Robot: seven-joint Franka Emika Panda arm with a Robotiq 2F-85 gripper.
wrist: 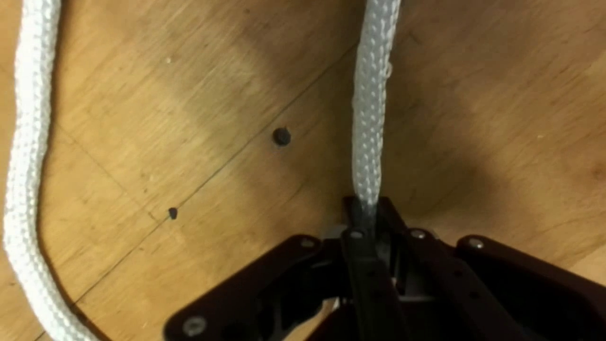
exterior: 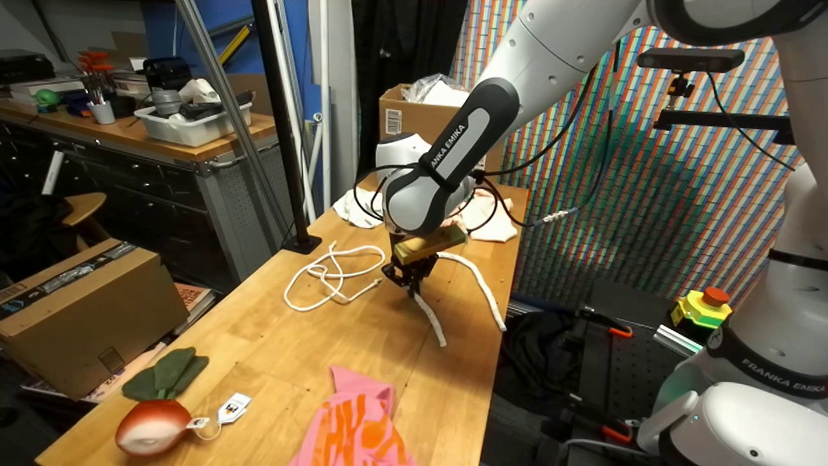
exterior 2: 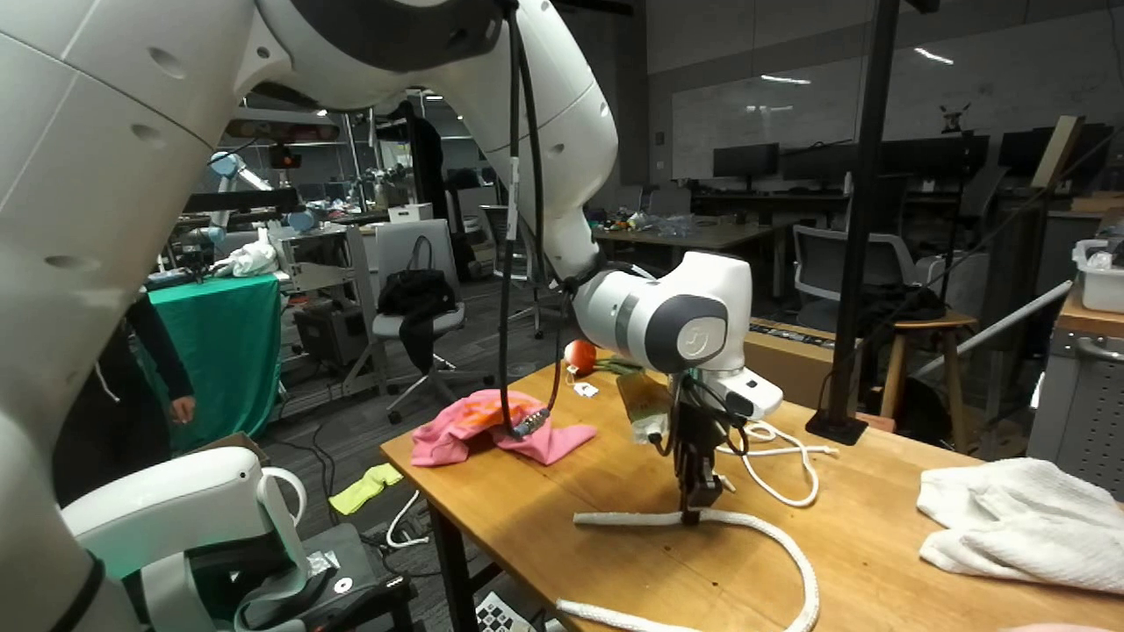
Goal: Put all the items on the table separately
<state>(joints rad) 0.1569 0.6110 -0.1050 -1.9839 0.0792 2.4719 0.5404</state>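
My gripper (wrist: 367, 204) is shut on the white curved stick (wrist: 371, 99), a thick braided rope bent in a U. It pinches one leg near the worktop; whether that leg is lifted I cannot tell. The other leg (exterior: 479, 275) lies on the table (exterior: 259, 362). Beside it sits the thin white cord (exterior: 304, 309) in loose loops. A pink cloth (exterior: 356, 427) with orange print lies at the near end, with a red-orange ball (exterior: 153, 430) and dark green cloth (exterior: 171, 369) at its corner. White cloth (exterior 2: 1027, 527) and pale pink cloth (exterior: 491, 217) lie at the far end.
A black pole (exterior 2: 865, 219) stands on a base at the table's long edge. An open cardboard box (exterior: 394, 110) sits behind the arm at the far end. A closed box (exterior: 90, 317) is beside the table. Cables hang along the arm. A white tag (exterior: 233, 408) is strung to the ball.
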